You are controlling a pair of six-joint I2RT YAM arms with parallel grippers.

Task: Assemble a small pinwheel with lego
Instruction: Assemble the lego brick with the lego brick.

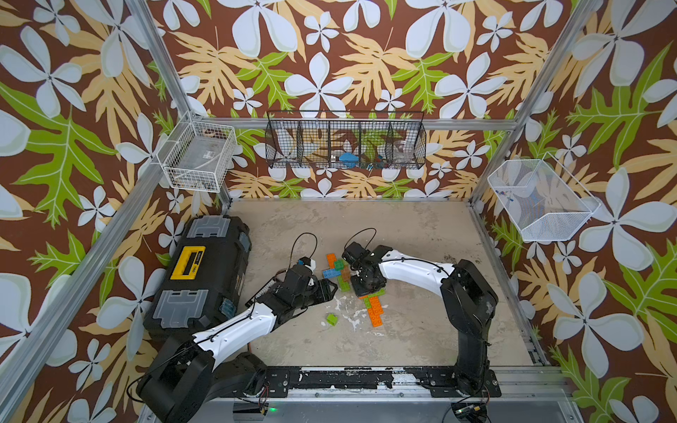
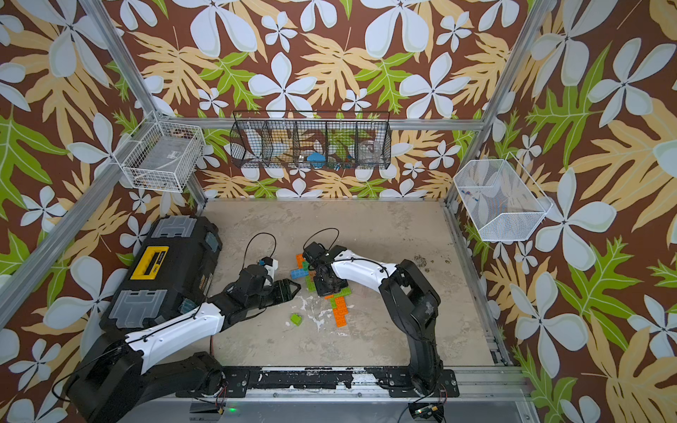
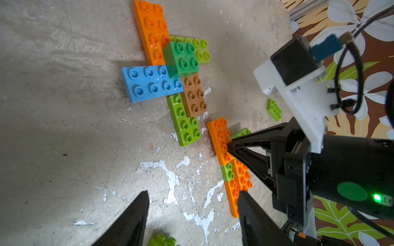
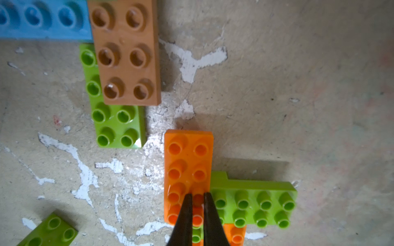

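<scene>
Wrist views, unlike top views, are showing the closed right end effector [image 4: 197, 194] touching an orange studded plastic brick [image 4: 187, 153] and the left end effector [image 3: 193, 192] spread, empty.

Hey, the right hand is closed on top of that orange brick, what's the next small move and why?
Probably a short, straight push down. The right hand is shut, its tips resting on the studs of the orange brick rather than around it, and that brick lies against a lime green brick. Pressing would likely seat it; I can't tell if it's already snapped in.
</scene>
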